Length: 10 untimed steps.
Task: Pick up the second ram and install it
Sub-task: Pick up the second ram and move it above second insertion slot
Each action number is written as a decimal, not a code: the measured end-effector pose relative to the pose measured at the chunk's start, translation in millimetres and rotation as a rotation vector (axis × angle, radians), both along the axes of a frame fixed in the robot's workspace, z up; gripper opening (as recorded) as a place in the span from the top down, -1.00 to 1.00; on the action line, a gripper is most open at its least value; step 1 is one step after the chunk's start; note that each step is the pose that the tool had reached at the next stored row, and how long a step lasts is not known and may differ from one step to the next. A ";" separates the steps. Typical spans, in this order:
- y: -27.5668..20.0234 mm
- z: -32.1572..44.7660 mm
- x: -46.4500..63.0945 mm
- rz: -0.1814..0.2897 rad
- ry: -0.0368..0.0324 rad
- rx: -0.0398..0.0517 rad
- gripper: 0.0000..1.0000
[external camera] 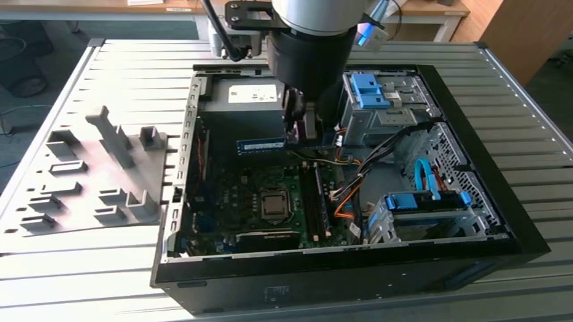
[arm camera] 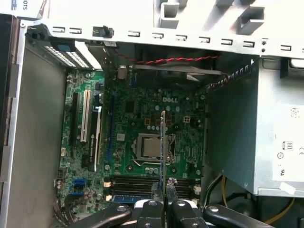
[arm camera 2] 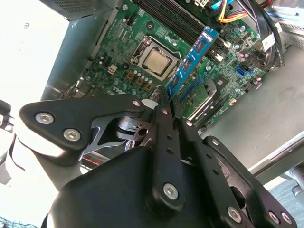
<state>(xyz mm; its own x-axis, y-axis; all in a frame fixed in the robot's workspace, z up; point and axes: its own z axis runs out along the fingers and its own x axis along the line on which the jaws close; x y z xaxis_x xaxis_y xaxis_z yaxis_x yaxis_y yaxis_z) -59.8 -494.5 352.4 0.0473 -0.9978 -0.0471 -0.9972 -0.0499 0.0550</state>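
Gripped near its middle, the second ram (external camera: 260,144) is held in the air by the tool (external camera: 299,135), whose fingers are closed tight on the strip's faces. In the exterior view the strip lies level over the open computer case (external camera: 340,285), just in front of the power supply (external camera: 246,94) and clear of the motherboard (external camera: 259,194) below. In the second wrist view the blue strip (arm camera 2: 194,53) is seen reaching out from the tool (arm camera 2: 167,98) beside the processor socket (arm camera 2: 156,61). In the first wrist view it is seen edge-on (arm camera: 162,142), above the memory slots (arm camera: 135,182). A grey moulded tray (external camera: 90,174) lies on the tabletop (external camera: 134,67) beside the case.
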 end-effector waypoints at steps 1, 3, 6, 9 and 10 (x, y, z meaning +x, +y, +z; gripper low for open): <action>-0.2 -0.7 0.1 0.000 0.0000 0.0000 0.73; -0.7 -2.0 0.3 0.000 0.0000 -0.0001 0.73; -1.6 -3.8 0.6 0.000 0.0001 -0.0004 0.73; -2.8 -5.8 0.9 0.000 0.0000 -0.0004 0.73; -3.4 -6.6 1.0 0.000 0.0000 -0.0003 0.73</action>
<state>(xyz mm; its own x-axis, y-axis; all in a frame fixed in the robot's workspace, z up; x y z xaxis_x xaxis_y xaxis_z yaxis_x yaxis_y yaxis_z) -58.7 -497.8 345.8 0.0474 -0.9978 -0.0467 -0.9972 -0.0500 0.0550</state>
